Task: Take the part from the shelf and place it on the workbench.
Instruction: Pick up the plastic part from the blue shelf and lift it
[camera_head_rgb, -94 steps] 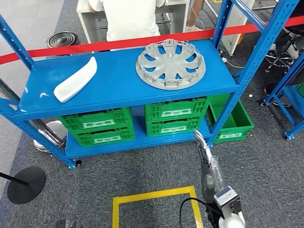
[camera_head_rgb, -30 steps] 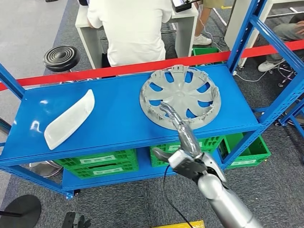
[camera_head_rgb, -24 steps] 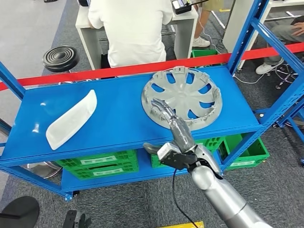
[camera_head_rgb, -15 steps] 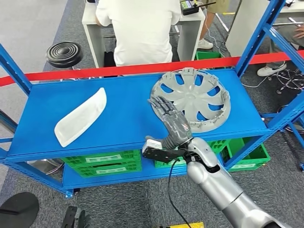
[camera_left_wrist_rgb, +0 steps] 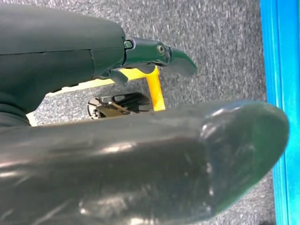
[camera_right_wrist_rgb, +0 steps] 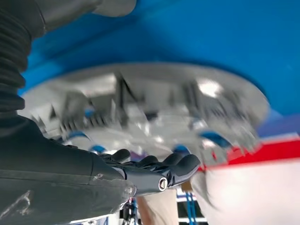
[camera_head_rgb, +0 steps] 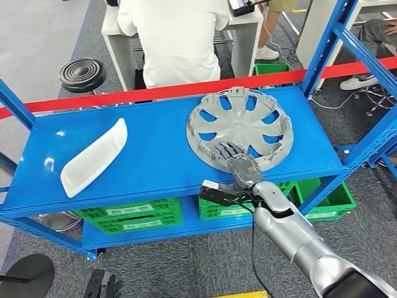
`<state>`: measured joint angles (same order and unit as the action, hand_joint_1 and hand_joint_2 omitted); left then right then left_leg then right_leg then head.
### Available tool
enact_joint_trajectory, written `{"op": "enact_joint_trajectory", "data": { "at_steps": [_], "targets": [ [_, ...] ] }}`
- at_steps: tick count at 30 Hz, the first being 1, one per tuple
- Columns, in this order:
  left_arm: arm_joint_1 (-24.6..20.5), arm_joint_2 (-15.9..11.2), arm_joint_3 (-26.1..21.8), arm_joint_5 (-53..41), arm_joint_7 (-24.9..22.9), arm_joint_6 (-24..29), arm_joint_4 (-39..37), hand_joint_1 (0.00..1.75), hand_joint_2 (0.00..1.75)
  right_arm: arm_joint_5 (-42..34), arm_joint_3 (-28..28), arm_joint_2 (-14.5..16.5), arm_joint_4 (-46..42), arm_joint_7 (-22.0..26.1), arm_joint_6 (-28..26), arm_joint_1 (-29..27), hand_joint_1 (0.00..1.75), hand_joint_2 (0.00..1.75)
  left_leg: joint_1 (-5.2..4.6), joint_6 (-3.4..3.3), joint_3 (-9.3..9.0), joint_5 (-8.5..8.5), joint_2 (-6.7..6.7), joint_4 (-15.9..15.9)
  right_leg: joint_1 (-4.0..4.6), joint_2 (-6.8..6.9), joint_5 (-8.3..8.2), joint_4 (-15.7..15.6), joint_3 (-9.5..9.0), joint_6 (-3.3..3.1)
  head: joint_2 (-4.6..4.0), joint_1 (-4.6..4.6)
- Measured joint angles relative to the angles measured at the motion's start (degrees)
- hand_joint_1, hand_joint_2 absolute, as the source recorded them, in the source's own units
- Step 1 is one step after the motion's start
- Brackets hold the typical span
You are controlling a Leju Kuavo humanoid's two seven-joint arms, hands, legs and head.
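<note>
A grey wheel cover [camera_head_rgb: 239, 127] lies flat on the right half of the blue shelf top [camera_head_rgb: 154, 149]. A white curved part [camera_head_rgb: 93, 158] lies on the left half. My right hand [camera_head_rgb: 236, 164] reaches over the shelf's front edge. Its fingers [camera_head_rgb: 230, 151] are spread on the cover's near rim, and the wrist camera sticks out sideways below the shelf edge. It holds nothing. The right wrist view shows the blurred cover [camera_right_wrist_rgb: 141, 108] just beyond the fingertips [camera_right_wrist_rgb: 176, 166]. My left hand [camera_left_wrist_rgb: 141, 154] hangs low over the carpet with its fingers straight.
A person in a white shirt [camera_head_rgb: 178, 37] sits behind the shelf, beyond a red barrier tape [camera_head_rgb: 140, 93]. Green crates [camera_head_rgb: 126, 211] fill the lower shelf. A blue upright [camera_head_rgb: 323, 49] stands at the right. A black stool [camera_head_rgb: 80, 74] stands at the back left.
My right arm rose from my side up to the shelf. In the last half second the hand shifted right, from the cover's left edge onto its near rim. The camera also moved.
</note>
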<state>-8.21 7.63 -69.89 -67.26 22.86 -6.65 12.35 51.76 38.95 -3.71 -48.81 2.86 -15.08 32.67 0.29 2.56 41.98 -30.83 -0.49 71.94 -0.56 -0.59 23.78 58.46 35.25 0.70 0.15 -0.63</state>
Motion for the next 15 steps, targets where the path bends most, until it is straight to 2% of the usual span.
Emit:
{"op": "enact_joint_trajectory", "data": {
  "at_steps": [1, 2, 4, 5, 7, 9, 10, 11, 12, 14, 15],
  "targets": [
    [0.0, 0.0, 0.0, 0.0, 0.0, 0.0, 0.0, 0.00, 0.00, 0.4, 0.0, 0.0, 0.8, -0.1, 0.0, 0.1, 0.00, 1.75, 0.03, 0.02, 0.41, 0.69, 0.01, 0.3, -0.01, 0.00, 0.05, 0.0, -0.05, 0.01, 0.00, 0.01],
    [0.0, 0.0, 0.1, 0.0, 0.0, -0.1, 0.0, 0.00, 0.00, 0.7, 0.0, 0.0, 1.4, -0.3, 0.0, 0.2, 0.00, 1.75, 0.07, 0.00, -0.17, 2.32, 0.01, -1.3, -0.04, -0.01, 0.11, 0.0, -0.14, 0.09, 0.00, 0.01],
    [0.0, 0.0, 0.2, 0.1, 0.0, -0.1, 0.0, 0.00, 0.00, 1.2, 0.0, 0.0, 2.1, -0.6, 0.0, 0.5, 0.00, 1.75, 0.16, -0.09, -3.60, 6.35, 0.07, -8.4, 0.04, -0.09, 0.30, 0.1, -0.33, 0.39, 0.00, 0.07],
    [-0.1, 0.0, 0.3, 0.1, 0.0, -0.1, 0.0, 0.00, 0.00, 1.6, 0.0, 0.0, 2.4, -0.9, 0.0, 0.8, 0.00, 1.75, 0.20, -0.30, -5.17, 7.41, 0.07, -11.6, 0.16, -0.19, 0.41, 0.2, -0.32, 0.62, 0.00, 0.08],
    [-0.1, 0.0, 0.4, 0.3, 0.0, -0.1, 0.0, 0.00, 0.00, 2.7, 0.0, 0.0, 2.9, -1.7, -0.1, 1.1, 0.00, 1.75, 0.16, -0.87, -6.51, 7.54, 0.05, -14.4, 0.40, -0.40, 0.48, 0.2, -0.24, 1.13, 0.00, 0.01],
    [-0.1, 0.0, 0.5, 0.5, 0.0, -0.1, 0.0, 0.00, 0.00, 4.1, 0.0, 0.0, 3.3, -2.7, -0.1, 1.3, 0.00, 1.75, 0.22, -1.65, -6.70, 7.41, 0.08, -14.7, 0.32, -0.47, 0.56, 0.1, -0.25, 1.74, 0.00, -0.10],
    [-0.1, -0.1, 0.6, 0.6, 0.0, -0.1, 0.0, 0.00, 0.00, 4.8, 0.0, -0.1, 3.5, -3.2, -0.2, 1.3, 0.00, 1.75, 0.30, -2.02, -6.81, 7.46, 0.13, -14.9, 0.27, -0.36, 1.10, 0.8, 0.05, 2.05, 0.00, -0.21],
    [-0.1, -0.1, 0.7, 0.6, 0.0, -0.1, 0.0, 0.00, 0.00, 5.4, 0.0, -0.1, 3.7, -3.7, -0.2, 1.4, 0.00, 1.75, 0.41, -2.34, -6.90, 7.54, 0.21, -15.0, 0.24, -0.24, 2.23, 2.5, 0.91, 2.34, 0.00, -0.42],
    [-0.1, -0.1, 0.8, 0.7, 0.0, -0.1, 0.0, 0.00, 0.00, 6.0, 0.0, -0.1, 3.9, -4.1, -0.3, 1.4, 0.00, 1.75, 0.44, -2.57, -6.95, 7.56, 0.31, -15.0, 0.21, -0.11, 3.92, 5.7, 2.40, 2.55, 0.00, -0.62],
    [-0.1, -0.1, 0.8, 0.7, 0.0, -0.1, 0.0, 0.00, 0.00, 7.4, 0.0, -0.2, 4.2, -5.2, -0.6, 1.4, 0.00, 1.75, 0.38, -2.79, -6.91, 7.54, 0.50, -15.0, 0.14, 0.02, 7.39, 13.5, 6.13, 2.84, 0.00, -0.91],
    [-0.1, -0.1, 0.8, 0.7, 0.0, -0.1, 0.0, 0.00, 0.00, 8.1, 0.1, -0.3, 4.3, -5.6, -0.7, 1.4, 0.00, 1.75, 0.37, -2.79, -6.91, 7.54, 0.57, -15.0, 0.11, 0.03, 8.04, 16.0, 7.27, 2.93, 0.00, -0.91]
  ]
}}
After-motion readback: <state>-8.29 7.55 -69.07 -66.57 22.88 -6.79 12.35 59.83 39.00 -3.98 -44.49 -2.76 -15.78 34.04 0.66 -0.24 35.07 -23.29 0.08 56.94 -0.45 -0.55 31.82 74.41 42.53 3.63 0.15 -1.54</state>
